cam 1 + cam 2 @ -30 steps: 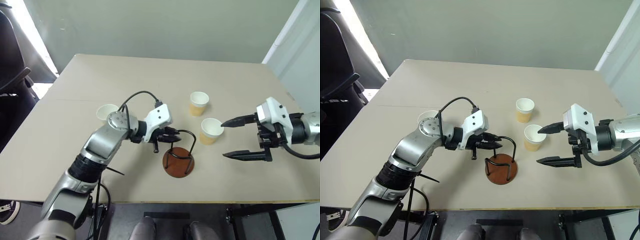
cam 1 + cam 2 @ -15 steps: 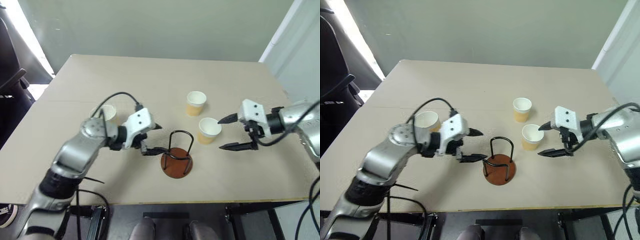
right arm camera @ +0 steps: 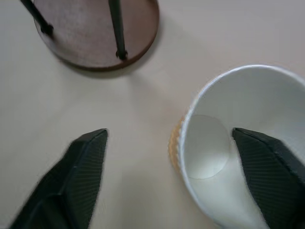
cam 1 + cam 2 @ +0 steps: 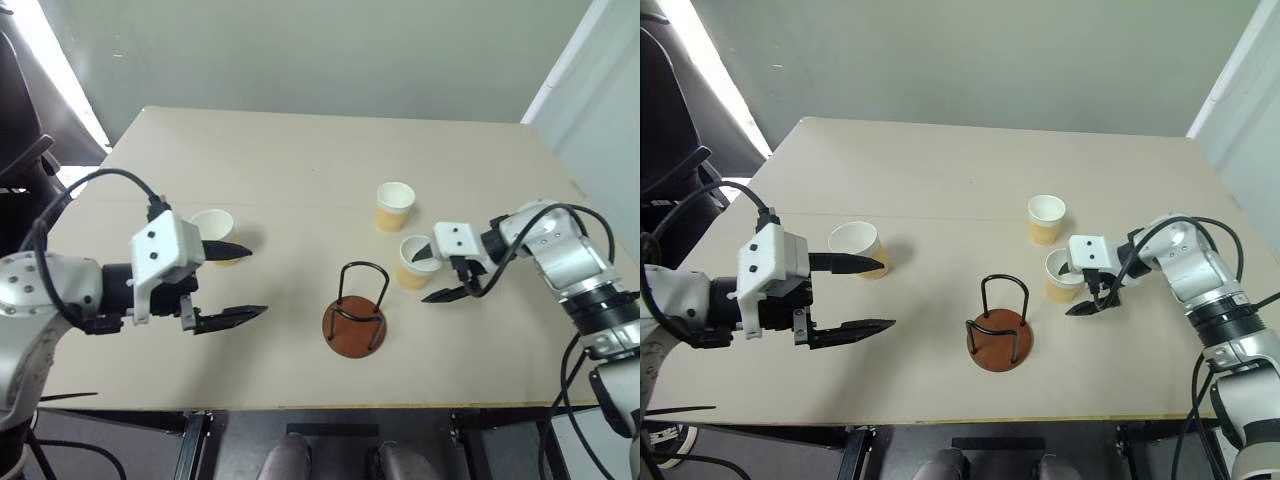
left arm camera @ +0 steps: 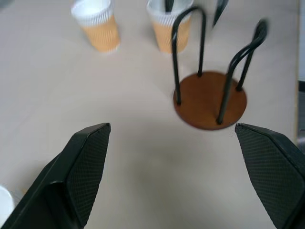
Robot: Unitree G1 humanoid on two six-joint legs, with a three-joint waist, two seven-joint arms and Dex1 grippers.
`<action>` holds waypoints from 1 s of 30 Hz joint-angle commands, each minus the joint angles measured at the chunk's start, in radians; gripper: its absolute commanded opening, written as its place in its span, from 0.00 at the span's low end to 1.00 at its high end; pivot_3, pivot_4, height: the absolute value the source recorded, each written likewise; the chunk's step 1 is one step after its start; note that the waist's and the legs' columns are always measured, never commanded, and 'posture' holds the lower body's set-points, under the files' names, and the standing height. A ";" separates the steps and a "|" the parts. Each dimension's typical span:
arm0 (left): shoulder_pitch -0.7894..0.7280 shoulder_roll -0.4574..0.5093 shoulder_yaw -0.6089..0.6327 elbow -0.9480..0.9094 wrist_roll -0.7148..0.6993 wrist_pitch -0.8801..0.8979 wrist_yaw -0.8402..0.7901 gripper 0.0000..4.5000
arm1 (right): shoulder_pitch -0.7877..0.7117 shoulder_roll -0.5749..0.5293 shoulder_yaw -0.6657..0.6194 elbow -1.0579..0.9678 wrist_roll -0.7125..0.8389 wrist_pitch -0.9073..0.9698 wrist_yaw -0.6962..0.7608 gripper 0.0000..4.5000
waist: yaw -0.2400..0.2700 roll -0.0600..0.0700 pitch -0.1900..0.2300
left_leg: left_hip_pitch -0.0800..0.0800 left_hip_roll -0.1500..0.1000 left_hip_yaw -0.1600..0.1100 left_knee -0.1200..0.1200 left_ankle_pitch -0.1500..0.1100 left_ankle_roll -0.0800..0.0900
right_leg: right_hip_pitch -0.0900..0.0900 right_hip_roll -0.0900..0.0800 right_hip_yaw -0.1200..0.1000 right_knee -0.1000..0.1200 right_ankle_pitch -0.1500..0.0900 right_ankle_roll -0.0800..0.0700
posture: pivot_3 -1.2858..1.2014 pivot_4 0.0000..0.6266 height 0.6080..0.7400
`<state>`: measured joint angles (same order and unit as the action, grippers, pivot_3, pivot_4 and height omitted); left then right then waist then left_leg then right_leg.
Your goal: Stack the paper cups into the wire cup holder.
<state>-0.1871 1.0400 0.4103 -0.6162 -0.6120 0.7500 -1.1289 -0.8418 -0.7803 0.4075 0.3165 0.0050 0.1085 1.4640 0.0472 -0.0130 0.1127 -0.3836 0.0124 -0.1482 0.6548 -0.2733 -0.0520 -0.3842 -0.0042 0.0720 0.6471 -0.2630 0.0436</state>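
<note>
The left tool (image 4: 228, 283) has withdrawn from the wire cup holder (image 4: 356, 318), jaws wide and empty. The right tool (image 4: 432, 274) has advanced, one finger inside the nearest paper cup (image 4: 412, 262), jaws narrowing, grasp unconfirmed. All cups stand on the counter (image 4: 300, 160).

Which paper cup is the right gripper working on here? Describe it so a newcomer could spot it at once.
On the beige table, find the brown-based wire cup holder near the front edge. The cup stands just right of it and slightly behind. Unlike the other two cups, it has one finger of the right gripper inside its rim and the other outside.
</note>
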 commanded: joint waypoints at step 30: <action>0.025 0.071 0.150 0.111 -0.138 -0.126 -0.079 1.00 | -0.109 -0.014 -0.181 -0.607 0.528 0.569 0.009 0.01 | -0.013 0.001 0.001 | 0.000 0.009 -0.002 -0.009 0.002 -0.009 | -0.004 0.012 0.000 0.001 -0.005 -0.009 | 0.52 0.24 1.00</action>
<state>-0.1589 1.1040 0.4858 -0.4968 -0.7050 0.6189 -1.1964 -0.9595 -0.7788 0.2134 -0.2699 0.5694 0.7129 1.4811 0.0342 -0.0125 0.1134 -0.3834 0.0225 -0.1501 0.6461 -0.2725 -0.0621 -0.3883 0.0091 0.0724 0.6479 -0.2676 0.0340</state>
